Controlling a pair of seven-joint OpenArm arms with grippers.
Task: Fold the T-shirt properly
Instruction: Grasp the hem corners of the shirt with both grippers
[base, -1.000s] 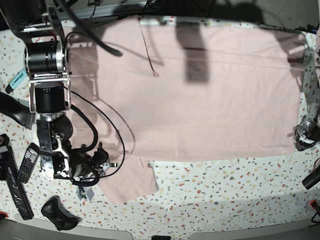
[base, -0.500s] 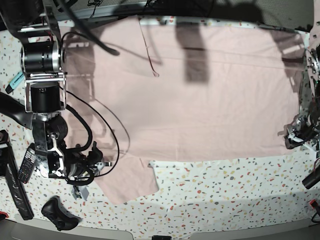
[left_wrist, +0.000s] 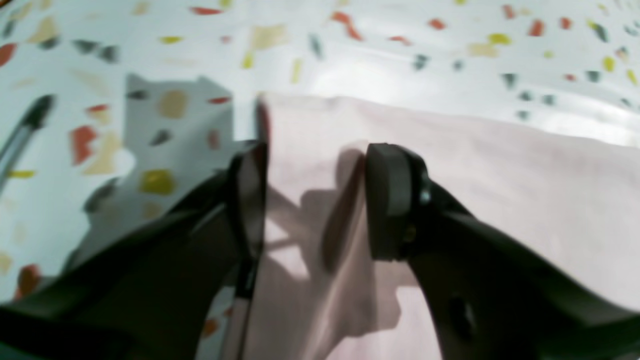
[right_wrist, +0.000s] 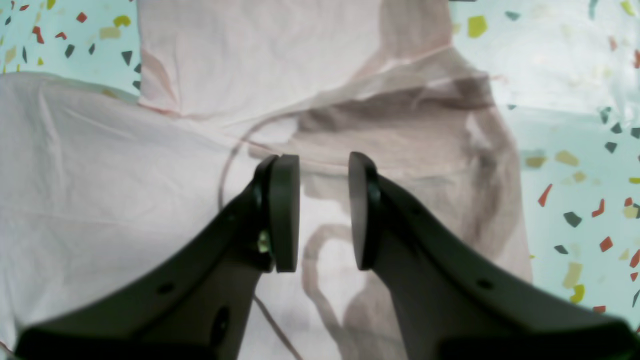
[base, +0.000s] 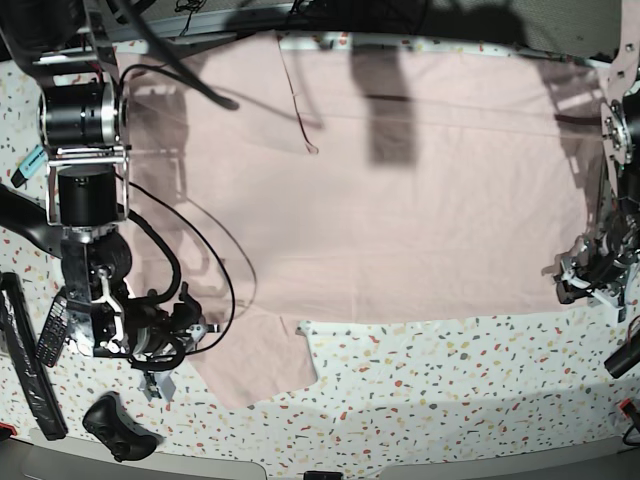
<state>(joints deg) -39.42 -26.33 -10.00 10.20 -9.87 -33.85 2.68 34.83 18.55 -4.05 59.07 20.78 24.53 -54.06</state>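
Pale pink T-shirt (base: 400, 190) spread flat (plain side up), sleeve (base: 258, 365) at 7 o'clock; both jaws parted, empty.

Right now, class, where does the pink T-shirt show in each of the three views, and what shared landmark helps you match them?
Base view: the T-shirt lies spread flat across most of the table, one sleeve at lower left.
Left wrist view: its hem corner fills the centre and right, between the left claw pads.
Right wrist view: the sleeve and body fill the left and centre, under the right claw.
Shared landmark: the speckled terrazzo tabletop.
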